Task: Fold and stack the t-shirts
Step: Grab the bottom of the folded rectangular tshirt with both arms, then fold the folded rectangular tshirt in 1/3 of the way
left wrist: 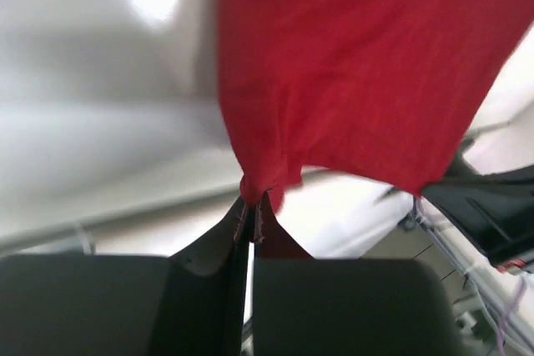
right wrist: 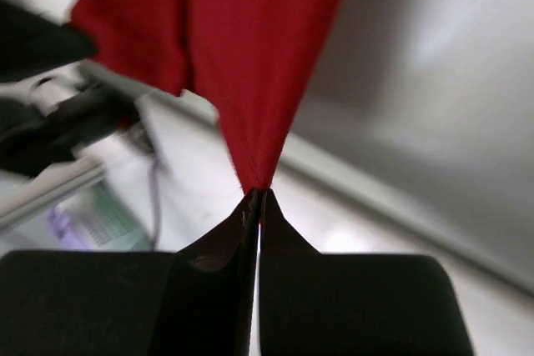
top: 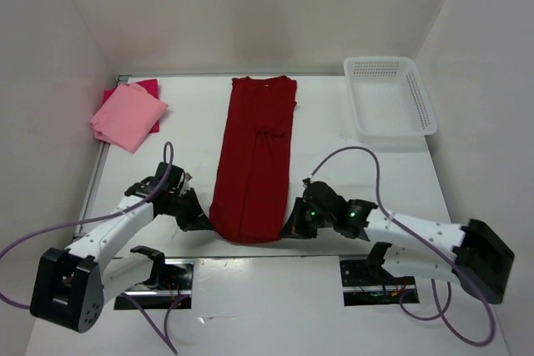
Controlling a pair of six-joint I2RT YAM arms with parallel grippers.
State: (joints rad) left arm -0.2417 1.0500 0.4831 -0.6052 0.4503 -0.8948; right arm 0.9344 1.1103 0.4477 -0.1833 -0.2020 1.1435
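A dark red t-shirt (top: 254, 156) lies folded into a long strip down the middle of the table. My left gripper (top: 203, 221) is shut on its near left corner, and in the left wrist view the red cloth (left wrist: 350, 64) is pinched at the fingertips (left wrist: 253, 204). My right gripper (top: 292, 229) is shut on the near right corner, the cloth (right wrist: 242, 47) drawn to a point at the tips (right wrist: 259, 193). A folded light pink t-shirt (top: 127, 116) lies at the far left on top of a magenta-pink one (top: 148, 87).
A white perforated basket (top: 389, 96) stands at the far right corner. White walls enclose the table on three sides. Purple cables loop from both arms, and two dark mounting plates (top: 158, 283) sit at the near edge.
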